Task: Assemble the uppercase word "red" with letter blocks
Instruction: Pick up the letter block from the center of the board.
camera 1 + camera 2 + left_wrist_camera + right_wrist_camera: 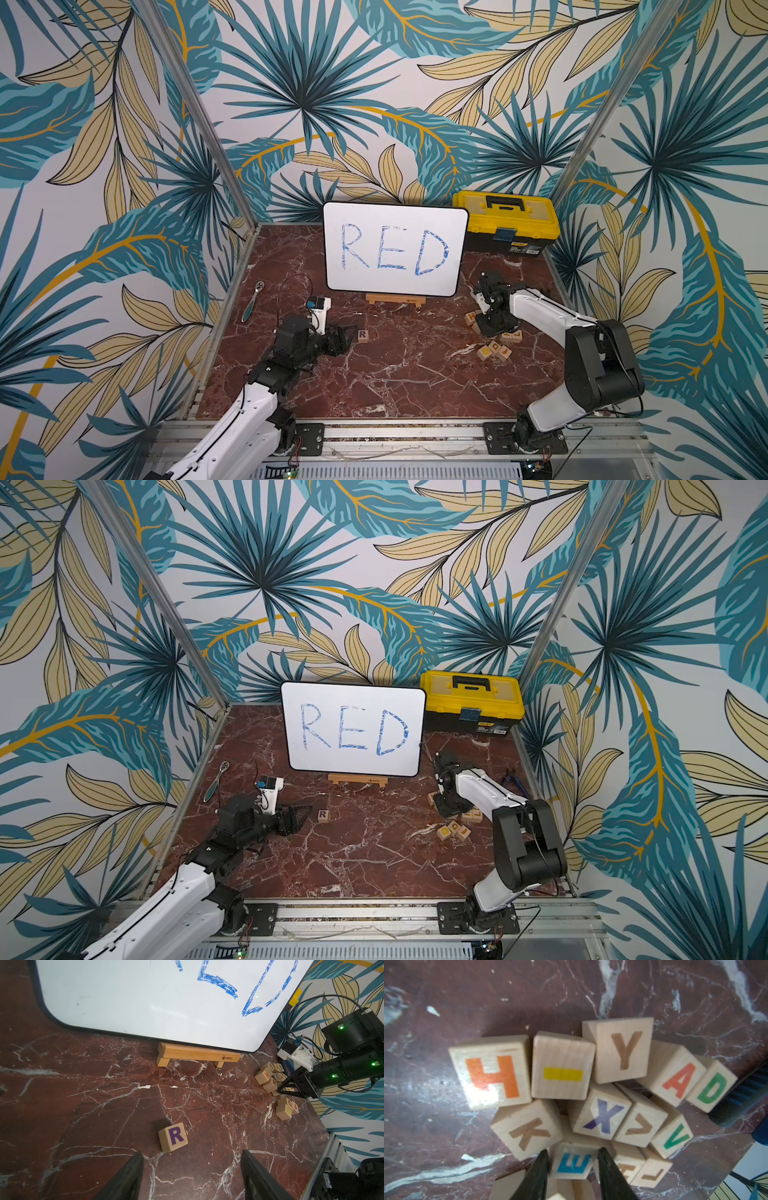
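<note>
In both top views one white board (395, 249) lettered RED in blue is seen at the worktop's (374, 386) far edge, one R block (363, 335) left of centre, and letter blocks (494, 348) heaped near the right edge. In the left wrist view the left gripper's (191, 1152) jaws are spread, empty, before the purple R. In the right wrist view twelve printed faces are counted, a green D block (712, 1088) among them; the right gripper (572, 1150) is part open around the blue E block (572, 1164).

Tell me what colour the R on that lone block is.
Purple; the R block shows best in the left wrist view.
</note>
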Robot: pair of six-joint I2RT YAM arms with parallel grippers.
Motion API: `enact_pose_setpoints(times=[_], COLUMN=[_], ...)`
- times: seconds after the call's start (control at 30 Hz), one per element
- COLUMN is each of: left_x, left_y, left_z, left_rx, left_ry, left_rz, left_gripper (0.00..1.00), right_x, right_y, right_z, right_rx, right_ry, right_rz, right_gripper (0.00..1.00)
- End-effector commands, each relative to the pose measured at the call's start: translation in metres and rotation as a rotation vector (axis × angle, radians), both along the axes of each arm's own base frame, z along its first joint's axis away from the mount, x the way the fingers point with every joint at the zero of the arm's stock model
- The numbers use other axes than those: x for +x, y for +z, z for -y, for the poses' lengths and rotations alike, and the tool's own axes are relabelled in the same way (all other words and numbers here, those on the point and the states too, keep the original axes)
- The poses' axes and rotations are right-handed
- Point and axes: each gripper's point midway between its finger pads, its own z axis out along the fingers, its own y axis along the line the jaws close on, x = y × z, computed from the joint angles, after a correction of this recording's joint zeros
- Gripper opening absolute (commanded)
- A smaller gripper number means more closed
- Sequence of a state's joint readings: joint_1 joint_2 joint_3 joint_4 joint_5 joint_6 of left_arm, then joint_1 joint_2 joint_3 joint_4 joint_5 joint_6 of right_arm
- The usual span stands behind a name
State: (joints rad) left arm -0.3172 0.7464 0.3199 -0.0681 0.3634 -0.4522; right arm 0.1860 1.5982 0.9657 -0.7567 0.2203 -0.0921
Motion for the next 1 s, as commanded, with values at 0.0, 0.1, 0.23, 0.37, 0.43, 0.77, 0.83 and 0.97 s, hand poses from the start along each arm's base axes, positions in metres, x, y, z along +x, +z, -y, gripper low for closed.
enact_pose_setpoints(times=[0.0,0.1,0.23,0.37,0.43,0.77,0.83,0.97], left_x=[0.0,0.0,0.0,0.0,0.0,-0.001,-0.001,-0.001], left_y=[0.003,0.003,0.003,0.003,0.003,0.004,0.004,0.004], left_z=[0.002,0.001,0.001,0.001,0.001,0.001,0.001,0.001], left_rx=[0.004,0.005,0.004,0.005,0.004,0.003,0.002,0.003], left_ry=[-0.014,-0.011,-0.014,-0.014,-0.015,-0.016,-0.013,-0.013], left_rz=[0.029,0.032,0.03,0.029,0.029,0.034,0.038,0.034], left_gripper=[0.74,0.74,0.74,0.74,0.74,0.74,0.74,0.74], right_x=[-0.001,0.0,0.001,0.002,0.003,0.003,0.002,0.002], right_y=[-0.01,-0.015,-0.015,-0.011,-0.007,-0.004,-0.004,0.011], right_z=[-0.002,-0.002,-0.003,-0.004,-0.004,-0.007,-0.008,-0.01], right_rx=[-0.001,-0.004,0.004,0.009,0.011,0.032,0.04,0.055], right_ry=[-0.037,-0.057,-0.084,-0.114,-0.12,-0.148,-0.154,-0.158], right_rz=[-0.045,-0.067,-0.074,-0.065,-0.051,-0.044,-0.043,-0.007], right_gripper=[0.39,0.39,0.39,0.39,0.39,0.32,0.3,0.28])
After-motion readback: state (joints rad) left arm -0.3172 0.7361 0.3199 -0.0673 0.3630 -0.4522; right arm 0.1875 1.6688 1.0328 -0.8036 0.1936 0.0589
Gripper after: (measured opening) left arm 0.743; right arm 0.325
